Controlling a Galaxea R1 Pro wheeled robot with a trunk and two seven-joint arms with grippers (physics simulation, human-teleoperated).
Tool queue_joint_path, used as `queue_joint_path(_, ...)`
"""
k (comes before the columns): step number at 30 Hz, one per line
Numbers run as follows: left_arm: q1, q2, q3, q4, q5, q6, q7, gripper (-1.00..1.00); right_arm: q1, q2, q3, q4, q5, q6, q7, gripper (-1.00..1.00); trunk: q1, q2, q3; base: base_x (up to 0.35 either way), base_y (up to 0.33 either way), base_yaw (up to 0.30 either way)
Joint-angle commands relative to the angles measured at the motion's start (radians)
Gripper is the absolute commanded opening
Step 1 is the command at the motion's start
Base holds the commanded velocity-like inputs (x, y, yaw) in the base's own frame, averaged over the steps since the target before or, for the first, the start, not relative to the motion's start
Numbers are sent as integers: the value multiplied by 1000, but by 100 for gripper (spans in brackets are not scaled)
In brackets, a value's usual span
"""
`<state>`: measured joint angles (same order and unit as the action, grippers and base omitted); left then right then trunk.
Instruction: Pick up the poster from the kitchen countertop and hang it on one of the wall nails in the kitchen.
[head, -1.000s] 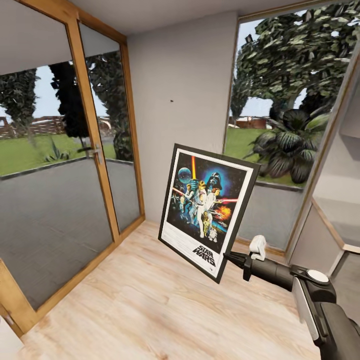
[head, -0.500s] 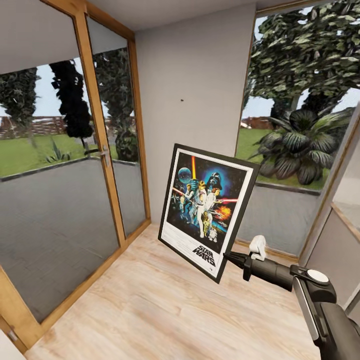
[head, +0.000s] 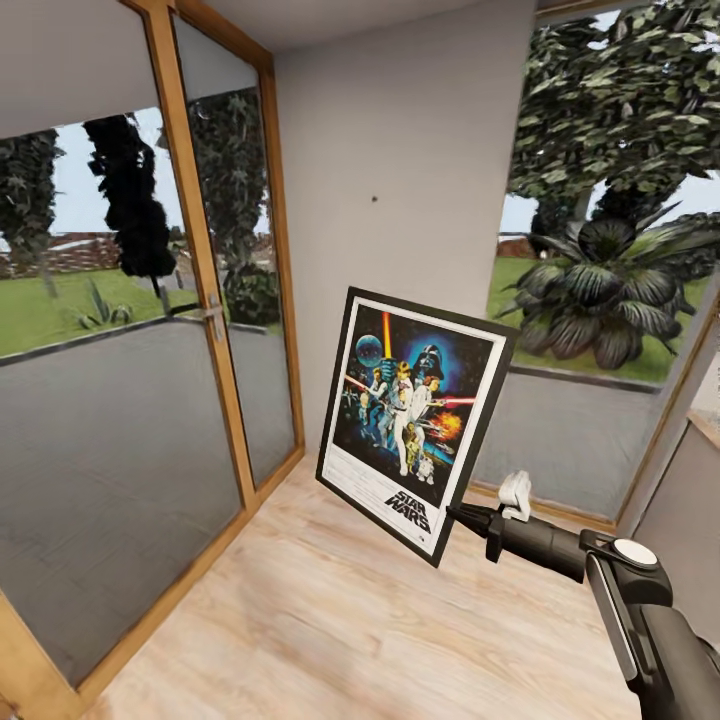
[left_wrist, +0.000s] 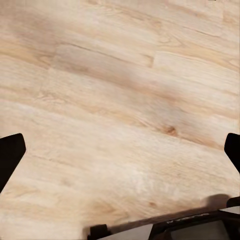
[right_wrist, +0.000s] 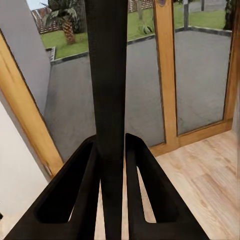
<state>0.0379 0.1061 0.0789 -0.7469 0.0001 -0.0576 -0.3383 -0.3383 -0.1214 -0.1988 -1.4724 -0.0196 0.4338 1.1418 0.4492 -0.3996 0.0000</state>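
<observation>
My right gripper (head: 462, 516) was clamped on the lower right corner of the poster (head: 412, 417), its fingers (right_wrist: 85, 195) pinching the black frame edge-on in the right wrist view. My left gripper's fingertips (left_wrist: 10, 155) stood wide apart over bare wood floor (head: 330, 620), holding nothing. The poster hung tilted in the air ahead of me. Held by one corner, I judged it could swing or slip if I turned sharply. To the left ran the wooden-framed glass door (head: 120, 350), which the frame could strike. Beyond lay open floor, then the grey wall (head: 420, 200) with the wall nail (head: 375, 198) well above the poster, and a window (head: 610, 280) at right.
</observation>
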Motion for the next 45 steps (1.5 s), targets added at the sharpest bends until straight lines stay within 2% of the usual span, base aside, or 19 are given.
queue_joint_path(1,0,0,2,0,0,-2,-5,100,-1,0,-1,0,-3,11,4,-100,1,0,0,230,291,-203)
queue_joint_path(11,1,0,2,0,0,-2,-5,100,-1,0,-1,0,-3,11,4,-100,1,0,0,198,305,-181)
queue_joint_path(34,0,0,2,0,0,-1,-5,100,-1,2,-1,0,-3,11,4,-100,1,0,0,133,330,-10)
queue_joint_path(45,0,0,2,0,0,-2,-5,100,0,2,-1,0,-3,11,4,-100,1,0,5,149,331,-230)
